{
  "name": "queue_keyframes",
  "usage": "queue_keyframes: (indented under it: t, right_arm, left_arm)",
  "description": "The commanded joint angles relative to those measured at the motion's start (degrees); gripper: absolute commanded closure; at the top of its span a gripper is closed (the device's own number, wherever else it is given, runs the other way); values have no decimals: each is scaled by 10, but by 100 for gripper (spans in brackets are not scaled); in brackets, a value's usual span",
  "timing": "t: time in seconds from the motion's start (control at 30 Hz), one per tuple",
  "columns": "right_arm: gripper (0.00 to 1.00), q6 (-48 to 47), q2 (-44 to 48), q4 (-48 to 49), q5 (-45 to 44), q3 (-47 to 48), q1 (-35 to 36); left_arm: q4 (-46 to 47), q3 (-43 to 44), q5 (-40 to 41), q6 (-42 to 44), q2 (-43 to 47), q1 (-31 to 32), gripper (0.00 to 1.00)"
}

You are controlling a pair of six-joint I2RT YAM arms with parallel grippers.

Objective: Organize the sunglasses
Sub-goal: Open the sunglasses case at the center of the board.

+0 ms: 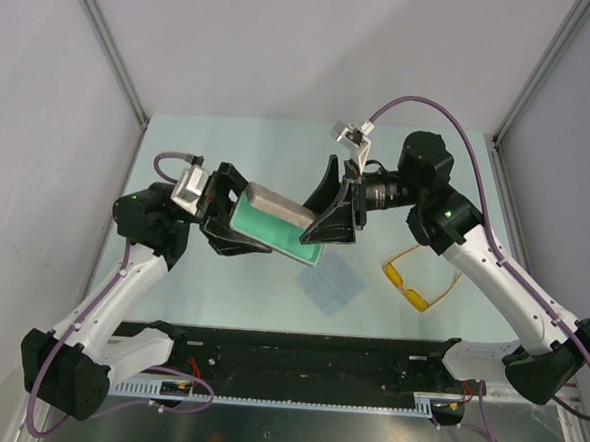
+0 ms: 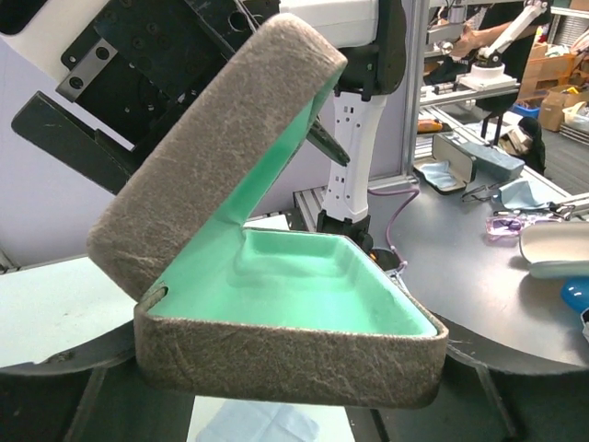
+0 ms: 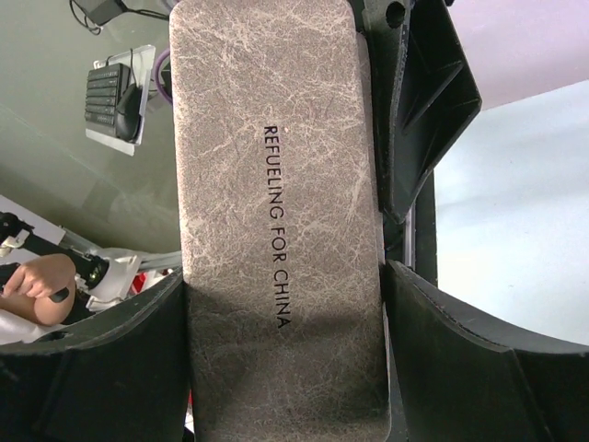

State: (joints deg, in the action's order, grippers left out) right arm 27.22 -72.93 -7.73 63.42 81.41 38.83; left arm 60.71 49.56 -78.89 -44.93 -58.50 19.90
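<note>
Sunglasses [image 1: 419, 279], small, translucent yellow-orange, lie on the pale worktop [image 1: 221, 287] beside a pale blue square cloth [image 1: 331, 283]; left jaws pinch the base of the open grey-beige, green-lined rectangular case [image 1: 276, 208] aloft; right jaws pinch its lid

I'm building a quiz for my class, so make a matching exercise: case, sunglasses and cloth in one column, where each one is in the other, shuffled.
1. case
2. sunglasses
3. cloth

A. flat on the table, near its middle
B. on the table beside the right arm
C. held up off the table, lid open

Pairs: 1-C, 2-B, 3-A
</note>
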Motion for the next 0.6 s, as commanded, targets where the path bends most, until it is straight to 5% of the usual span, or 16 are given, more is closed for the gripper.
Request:
queue_keyframes:
  t: [0.0, 0.23, 0.3, 0.57]
  right_arm:
    - [100, 14, 37, 20, -3, 12, -32]
    - [100, 6, 38, 1, -15, 11, -46]
    - [100, 4, 39, -4, -22, 12, -47]
    - [100, -63, 30, -51, -72, 13, -44]
  left_arm:
    - [25, -2, -60, 3, 10, -22, 80]
    - [25, -4, -46, -3, 1, -50, 65]
    - [25, -4, -39, -8, -4, -53, 53]
    - [24, -1, 10, -40, -21, -55, 63]
